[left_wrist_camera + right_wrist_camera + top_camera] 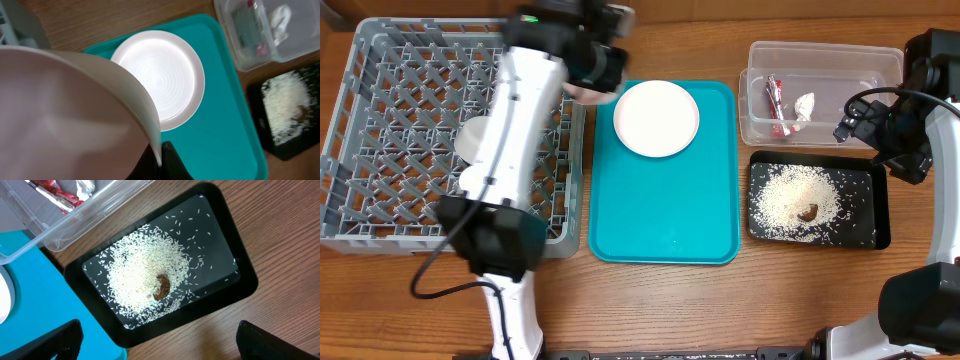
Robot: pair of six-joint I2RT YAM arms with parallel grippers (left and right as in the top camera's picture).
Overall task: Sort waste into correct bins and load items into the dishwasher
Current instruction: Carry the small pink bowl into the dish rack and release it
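My left gripper (162,160) is shut on the rim of the small white bowl with a pinkish outside (70,115). It holds the bowl above the gap between the grey dish rack (380,110) and the teal tray; the bowl also shows in the overhead view (584,93). The large round white plate (657,118) lies on the teal tray. The clear tub (820,60) holds the red-and-white wrapper (776,105) and the white scrap (805,106). The black tray (865,230) holds rice (145,270) and a brown lump (161,286). My right gripper (160,345) is open and empty, raised over the black tray.
The teal serving tray (660,215) lies in the middle, between the rack and the bins. Two pale round dishes (473,140) sit in the rack, partly hidden by my left arm. Bare wood lies along the front edge.
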